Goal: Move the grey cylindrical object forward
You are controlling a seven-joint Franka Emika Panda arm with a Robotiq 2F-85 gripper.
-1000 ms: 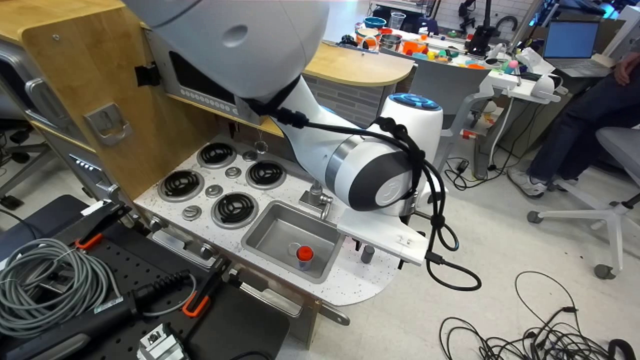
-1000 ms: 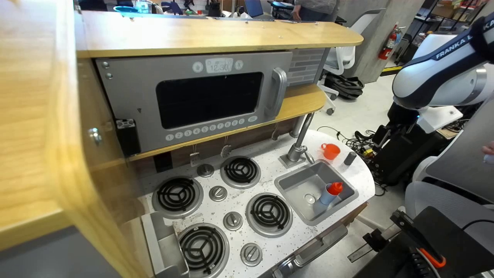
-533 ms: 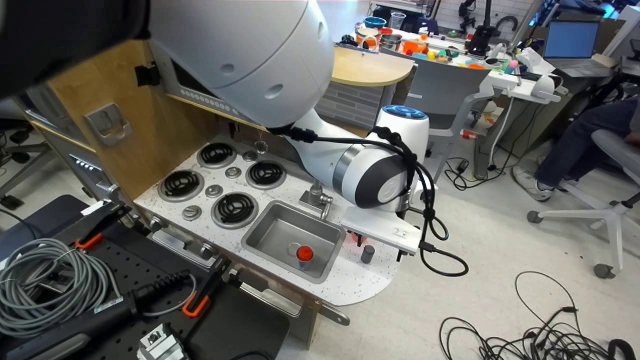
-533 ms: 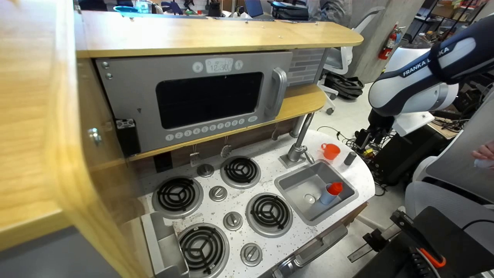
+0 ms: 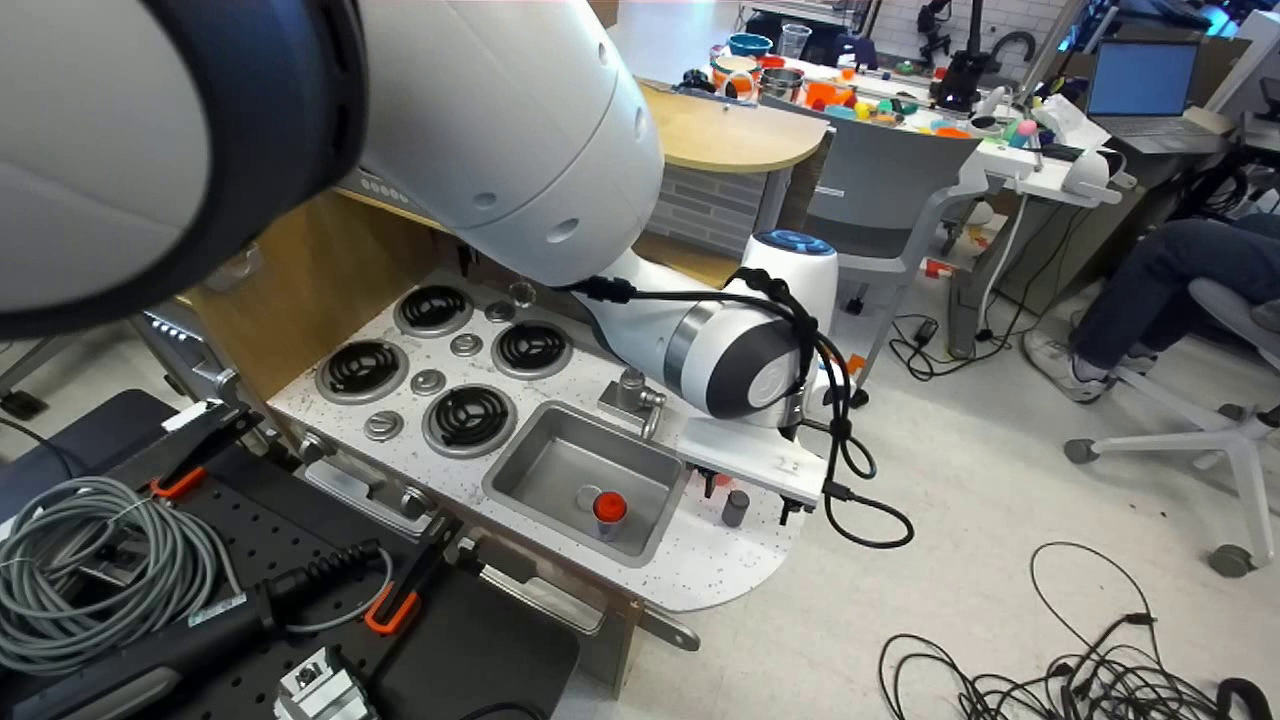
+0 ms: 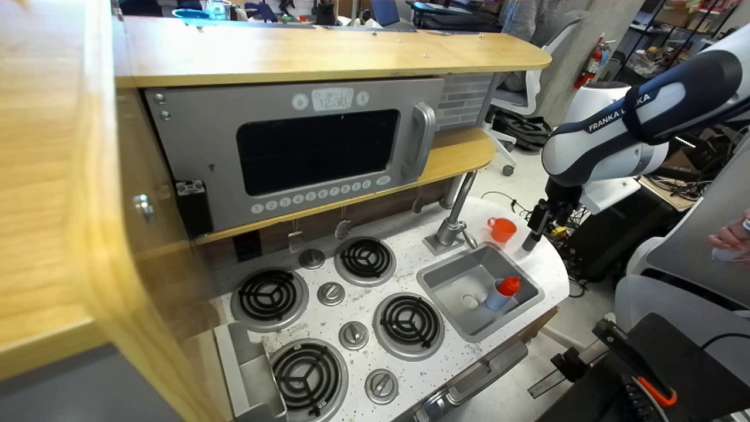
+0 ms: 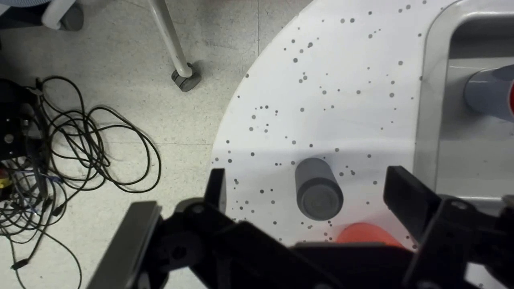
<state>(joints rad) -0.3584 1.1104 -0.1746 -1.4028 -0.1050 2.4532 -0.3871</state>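
Note:
The grey cylindrical object stands upright on the white speckled counter, right of the sink, in an exterior view. It also shows in an exterior view, where the gripper covers its upper part, and in the wrist view. My gripper is open and empty above the cylinder. In the wrist view the cylinder lies between the two spread fingers, with a gap on both sides. The gripper shows side-on in an exterior view, where a finger overlaps the cylinder's top. I cannot tell the exact height.
A red cup stands close to the cylinder. The sink holds a blue-grey cup with a red-topped thing in it. The faucet rises behind the sink. The counter's rounded edge is near, with floor beyond.
My arm has moved in over the counter, and the gripper has come down to the cylinder. The cylinder and red cup have not moved. A person in the background shifted.

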